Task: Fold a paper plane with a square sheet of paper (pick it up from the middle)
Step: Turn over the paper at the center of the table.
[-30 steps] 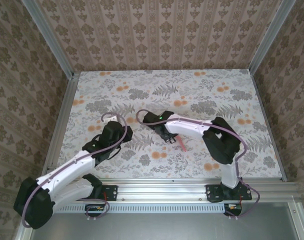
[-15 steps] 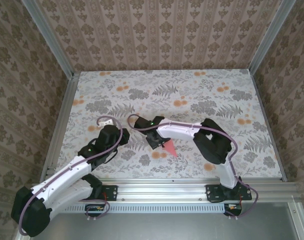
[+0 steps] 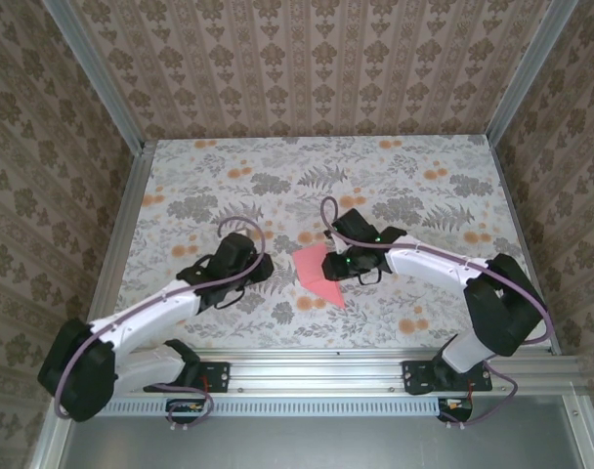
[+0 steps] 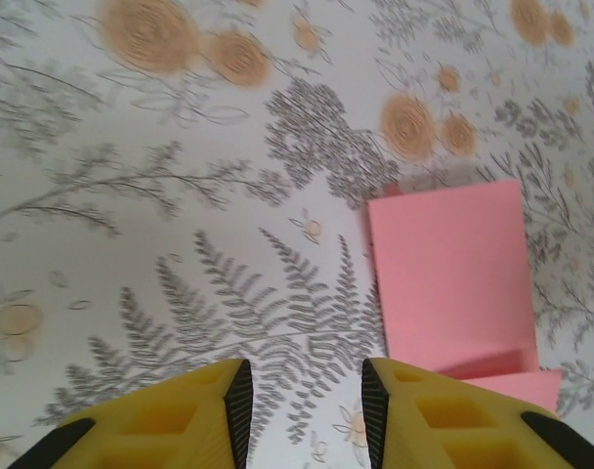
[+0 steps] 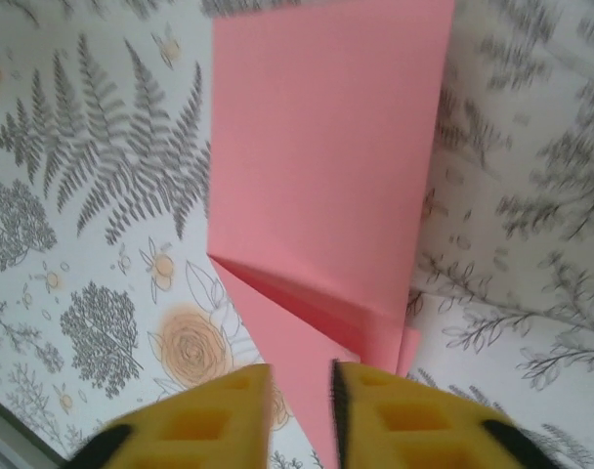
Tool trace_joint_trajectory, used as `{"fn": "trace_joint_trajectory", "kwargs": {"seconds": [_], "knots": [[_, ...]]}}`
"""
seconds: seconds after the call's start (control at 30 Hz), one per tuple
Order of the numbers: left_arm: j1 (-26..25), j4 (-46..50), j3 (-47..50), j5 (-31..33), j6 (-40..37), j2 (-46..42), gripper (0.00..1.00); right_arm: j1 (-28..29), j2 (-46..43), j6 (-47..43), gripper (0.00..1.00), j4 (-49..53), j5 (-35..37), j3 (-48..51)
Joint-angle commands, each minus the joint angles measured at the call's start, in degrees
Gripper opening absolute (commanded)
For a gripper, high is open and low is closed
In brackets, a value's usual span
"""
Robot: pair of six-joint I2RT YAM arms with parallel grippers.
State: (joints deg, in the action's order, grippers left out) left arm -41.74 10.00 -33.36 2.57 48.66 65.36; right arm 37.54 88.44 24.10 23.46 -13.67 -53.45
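Rightward swung the right arm (image 3: pixel 444 262); creased salmon paper plane (image 3: pixel 317 276) lies flat; both jaws parted, right narrowly.

Fern-and-flower tabletop (image 3: pixel 277 161), damask-papered walls (image 3: pixel 307 59), aluminium frame rails (image 3: pixel 375 363).

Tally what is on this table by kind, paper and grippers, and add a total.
Folded pink paper: 1
Grippers: 2, the left gripper and the right gripper
Total: 3
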Motion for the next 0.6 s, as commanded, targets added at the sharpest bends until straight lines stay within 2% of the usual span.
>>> {"fn": "trace_joint_trajectory", "kwargs": {"seconds": [0.0, 0.1, 0.3, 0.57], "knots": [[-2.2, -0.7, -3.1, -2.6, -0.3, 4.1, 0.37, -0.2, 1.2, 0.6, 0.14, -7.2, -10.0, 1.5], [-4.5, -1.4, -4.7, -2.8, 0.7, 8.1, 0.37, -1.5, 4.1, 1.9, 0.08, -9.1, -12.0, 2.1], [-7.1, -1.2, -8.7, -4.0, 1.2, 14.0, 0.38, -4.3, 5.3, 2.6, 0.07, -11.7, -13.0, 4.6], [-7.6, -1.9, -9.9, -6.1, 2.9, 17.3, 0.42, -8.4, 7.4, 2.9, 0.07, -14.1, -14.4, 8.0]]}}
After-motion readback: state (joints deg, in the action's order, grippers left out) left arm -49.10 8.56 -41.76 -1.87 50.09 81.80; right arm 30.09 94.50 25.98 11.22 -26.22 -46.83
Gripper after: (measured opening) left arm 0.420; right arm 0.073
